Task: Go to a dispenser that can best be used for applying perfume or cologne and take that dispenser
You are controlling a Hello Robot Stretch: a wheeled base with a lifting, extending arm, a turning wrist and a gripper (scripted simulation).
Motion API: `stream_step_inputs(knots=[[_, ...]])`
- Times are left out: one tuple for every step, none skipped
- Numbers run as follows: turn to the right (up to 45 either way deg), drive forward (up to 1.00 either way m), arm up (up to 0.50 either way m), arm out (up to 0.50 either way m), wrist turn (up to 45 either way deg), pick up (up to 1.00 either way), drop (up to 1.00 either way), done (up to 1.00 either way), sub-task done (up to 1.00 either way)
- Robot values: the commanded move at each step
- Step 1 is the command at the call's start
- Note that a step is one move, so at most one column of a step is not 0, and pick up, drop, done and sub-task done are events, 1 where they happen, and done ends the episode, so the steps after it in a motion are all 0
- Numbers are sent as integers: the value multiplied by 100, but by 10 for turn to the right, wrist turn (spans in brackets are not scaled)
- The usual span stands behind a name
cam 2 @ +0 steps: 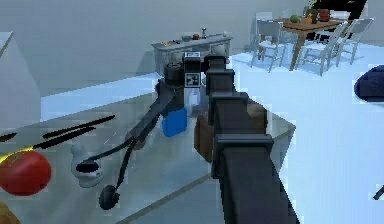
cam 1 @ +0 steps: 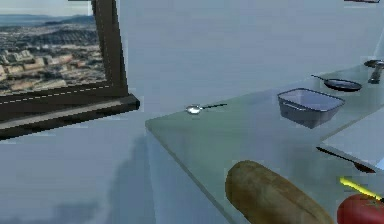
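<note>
In the arm side view my dark arm [cam 2: 235, 140] rises from the bottom edge over a grey-green countertop [cam 2: 120, 105]. Two white marked squares [cam 2: 192, 68] sit at its far end. The gripper [cam 2: 125, 165] reaches down and left from there, its thin fingers [cam 2: 110, 190] ending near a small pale cup [cam 2: 88, 170]. A small blue bottle-like thing [cam 2: 175, 122] stands on the counter close beside the gripper body. I cannot tell whether the gripper holds anything.
A red round fruit [cam 2: 22, 172] and black utensils [cam 2: 60, 130] lie on the counter, a brown box [cam 2: 205, 135] by the arm. Ahead: a bread loaf [cam 1: 270, 195], grey tray [cam 1: 310, 105], spoon [cam 1: 205, 107], black pan [cam 1: 340, 84], window [cam 1: 55, 55]. A dining table [cam 2: 310, 25] stands far off.
</note>
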Motion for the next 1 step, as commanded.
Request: stream_step_inputs(knots=[[0, 0, 0, 0, 450, 0, 0, 0, 0]])
